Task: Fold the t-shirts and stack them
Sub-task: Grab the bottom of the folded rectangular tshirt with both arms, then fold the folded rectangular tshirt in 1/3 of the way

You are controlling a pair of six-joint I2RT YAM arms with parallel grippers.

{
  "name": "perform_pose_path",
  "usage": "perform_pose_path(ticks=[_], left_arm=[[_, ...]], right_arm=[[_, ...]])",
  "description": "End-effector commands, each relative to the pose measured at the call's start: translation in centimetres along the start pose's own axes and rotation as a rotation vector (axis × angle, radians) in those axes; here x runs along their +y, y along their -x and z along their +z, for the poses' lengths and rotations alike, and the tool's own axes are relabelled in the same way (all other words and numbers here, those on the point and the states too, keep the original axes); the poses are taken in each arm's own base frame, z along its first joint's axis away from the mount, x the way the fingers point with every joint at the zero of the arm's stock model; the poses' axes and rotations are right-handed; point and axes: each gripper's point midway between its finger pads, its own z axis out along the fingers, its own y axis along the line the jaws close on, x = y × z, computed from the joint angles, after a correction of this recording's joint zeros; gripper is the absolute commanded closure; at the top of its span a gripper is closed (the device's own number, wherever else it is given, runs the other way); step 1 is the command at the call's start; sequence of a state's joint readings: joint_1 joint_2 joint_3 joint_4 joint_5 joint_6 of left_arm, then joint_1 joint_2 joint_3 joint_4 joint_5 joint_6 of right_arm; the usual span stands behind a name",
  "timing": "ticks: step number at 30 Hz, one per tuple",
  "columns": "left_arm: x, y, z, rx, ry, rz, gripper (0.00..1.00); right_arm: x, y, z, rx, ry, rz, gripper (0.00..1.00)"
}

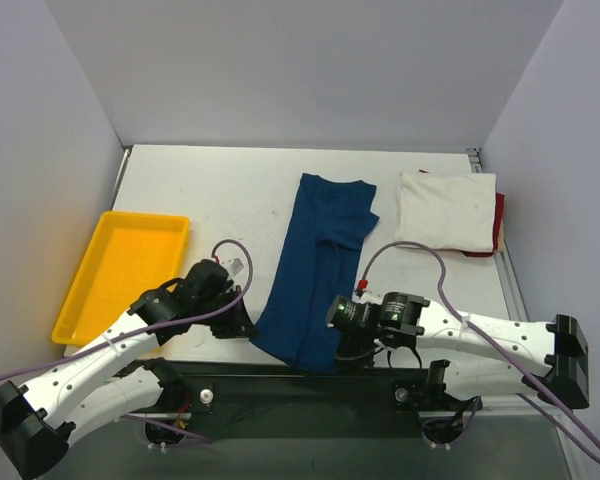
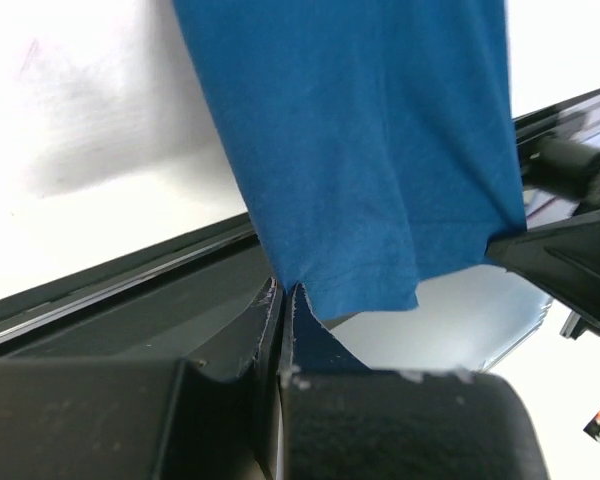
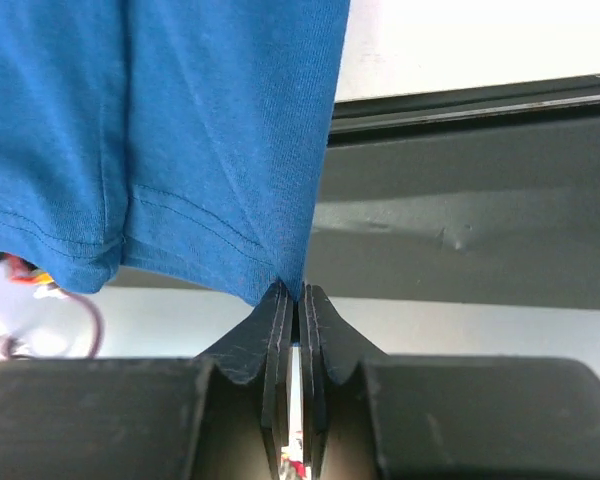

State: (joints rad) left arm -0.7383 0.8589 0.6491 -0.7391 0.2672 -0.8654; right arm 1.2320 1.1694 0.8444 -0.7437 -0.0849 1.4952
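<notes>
The navy blue t-shirt (image 1: 320, 265) lies as a long folded strip from near the back edge to the near edge. My left gripper (image 1: 248, 325) is shut on its near left hem corner (image 2: 310, 270). My right gripper (image 1: 342, 345) is shut on its near right hem corner (image 3: 280, 250), and the hem hangs lifted over the table's front edge. The cream-white t-shirt (image 1: 446, 210) lies folded at the back right on top of the red t-shirt (image 1: 499, 222), of which only an edge shows.
A yellow plastic tray (image 1: 125, 272) sits at the left of the table. The black front rail (image 1: 310, 385) runs under both grippers. White walls close in the left, back and right sides.
</notes>
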Motion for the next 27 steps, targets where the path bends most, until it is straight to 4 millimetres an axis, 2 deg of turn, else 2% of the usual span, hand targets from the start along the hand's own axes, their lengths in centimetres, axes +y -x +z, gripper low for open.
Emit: perform_pose_path(ticks=[1,8,9,11,12,14,16,18,19,20,21,22,23,24,25,27], left_arm=[[-2.0,1.8,-1.8,-0.057,-0.008,-0.004,1.0],[-4.6,5.4,-1.0,-0.112,-0.029,0.014,1.0],[-4.6,6.0,-0.8,-0.118,-0.03,0.006,1.0],[-5.4,7.1,-0.1,-0.118,-0.047,0.004,1.0],[-5.5,7.7,0.1,-0.125,-0.051,0.0,1.0],[-6.1,8.9,0.9,-0.13,-0.063,0.001,1.0],[-7.0,10.6,1.0,-0.154,-0.084,0.003,1.0],[-7.1,11.7,2.1,-0.14,-0.078,-0.002,1.0],[-7.7,12.9,2.1,-0.161,-0.099,0.0,1.0],[-7.6,13.3,3.0,-0.138,-0.096,-0.01,1.0],[-8.4,14.3,3.1,-0.153,-0.117,-0.007,1.0],[-8.3,15.2,3.4,-0.157,-0.118,-0.016,1.0],[-8.1,15.5,4.5,-0.134,-0.112,-0.022,1.0],[-8.7,17.3,5.6,-0.135,-0.139,-0.022,1.0],[-8.7,17.4,5.6,-0.135,-0.14,-0.022,1.0],[-8.9,18.9,6.8,-0.124,-0.14,-0.025,1.0]], right_arm=[[-1.8,2.0,-2.3,-0.097,-0.05,0.062,1.0],[-1.4,6.4,-3.7,-0.156,-0.026,0.073,1.0],[-1.3,7.5,-4.0,-0.168,-0.022,0.097,1.0],[-1.4,8.6,-4.0,-0.173,-0.04,0.073,1.0],[-1.3,10.0,-4.3,-0.19,-0.041,0.101,1.0],[-1.3,10.8,-4.3,-0.167,-0.05,0.075,1.0],[-1.1,12.8,-4.8,-0.175,-0.046,0.097,1.0],[-1.3,14.1,-4.6,-0.162,-0.071,0.06,1.0],[-1.2,15.6,-5.0,-0.176,-0.062,0.084,1.0],[-1.3,16.2,-4.6,-0.161,-0.08,0.083,1.0],[-1.3,16.8,-4.7,-0.155,-0.08,0.057,1.0],[-1.2,18.2,-5.1,-0.166,-0.073,0.073,1.0],[-1.2,19.0,-4.7,-0.154,-0.089,0.072,1.0],[-1.1,20.8,-4.6,-0.146,-0.09,0.063,1.0],[-1.2,20.9,-4.6,-0.146,-0.09,0.046,1.0],[-1.0,22.7,-4.2,-0.134,-0.091,0.054,1.0]])
